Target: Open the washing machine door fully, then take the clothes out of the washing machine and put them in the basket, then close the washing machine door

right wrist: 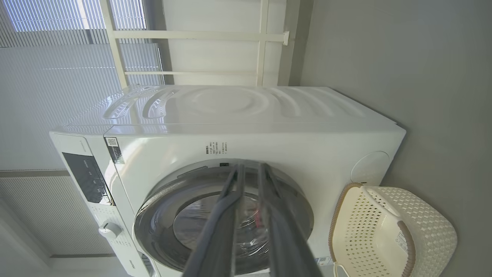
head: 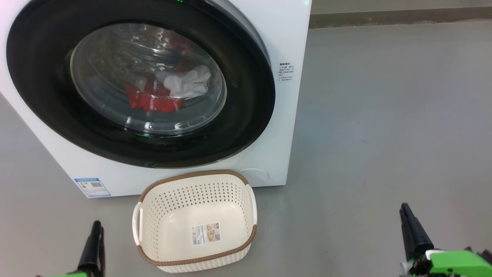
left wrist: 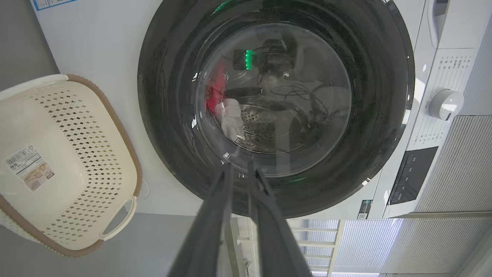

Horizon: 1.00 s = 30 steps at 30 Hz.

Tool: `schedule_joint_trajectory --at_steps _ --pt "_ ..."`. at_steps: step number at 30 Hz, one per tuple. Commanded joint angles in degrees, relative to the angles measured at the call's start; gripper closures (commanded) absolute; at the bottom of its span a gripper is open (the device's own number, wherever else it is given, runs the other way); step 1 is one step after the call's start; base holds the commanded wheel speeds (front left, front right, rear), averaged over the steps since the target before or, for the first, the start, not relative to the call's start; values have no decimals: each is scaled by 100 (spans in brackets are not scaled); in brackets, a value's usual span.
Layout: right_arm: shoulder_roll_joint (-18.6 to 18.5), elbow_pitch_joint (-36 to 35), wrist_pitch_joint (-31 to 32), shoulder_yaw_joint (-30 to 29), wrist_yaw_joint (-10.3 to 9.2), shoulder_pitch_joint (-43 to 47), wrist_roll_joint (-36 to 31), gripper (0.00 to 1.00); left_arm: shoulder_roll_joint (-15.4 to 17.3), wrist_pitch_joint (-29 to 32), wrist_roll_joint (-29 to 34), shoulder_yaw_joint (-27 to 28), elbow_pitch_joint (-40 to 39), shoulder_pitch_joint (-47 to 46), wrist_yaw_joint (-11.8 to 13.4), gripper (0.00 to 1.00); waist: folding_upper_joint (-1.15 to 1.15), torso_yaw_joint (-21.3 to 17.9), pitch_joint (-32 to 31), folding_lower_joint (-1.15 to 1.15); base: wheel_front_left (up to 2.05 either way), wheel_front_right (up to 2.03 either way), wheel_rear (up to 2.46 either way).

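The washing machine (head: 286,127) stands ahead, its round black-rimmed door (head: 42,96) lying against the front; I cannot tell if it is latched. Through the glass I see the clothes: a red garment (head: 153,100) and a white one (head: 188,82) in the drum. The cream basket (head: 192,175) sits empty on the floor just before the machine. My left gripper (head: 98,225) hovers low at the basket's left, fingers close together, holding nothing. My right gripper (head: 403,207) is far right of the basket, also holding nothing. The left wrist view faces the door (left wrist: 384,127); my left gripper (left wrist: 239,164) points at its rim.
Grey floor (head: 384,115) spreads to the right of the machine. A control panel with a white knob (left wrist: 446,104) sits above the door. In the right wrist view, my right gripper (right wrist: 250,166) points at the machine (right wrist: 269,138), the basket (right wrist: 423,215) beside it.
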Motion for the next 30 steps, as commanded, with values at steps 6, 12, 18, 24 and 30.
schedule_joint_trajectory --at_steps 6,12,18,24,30 --pt "22 75 -49 38 0 70 -18 0 -33 -66 46 -40 42 77 0 0 0 0 0 4 0 0 0" --pt "-18 25 -154 128 -1 86 -142 0 -22 -167 169 -70 -56 93 -1 0 0 1 0 3 0 0 0" --pt "-89 38 -267 213 -1 80 -437 0 10 -269 459 -102 -156 100 -2 0 0 2 16 0 0 0 0" --pt "-119 5 -368 274 -1 76 -775 0 24 -370 952 -101 -264 114 -3 0 0 -2 30 0 0 0 0" --pt "-165 -32 -469 345 -1 57 -1152 0 21 -471 1492 -132 -381 137 -4 0 0 -7 48 0 0 0 0"
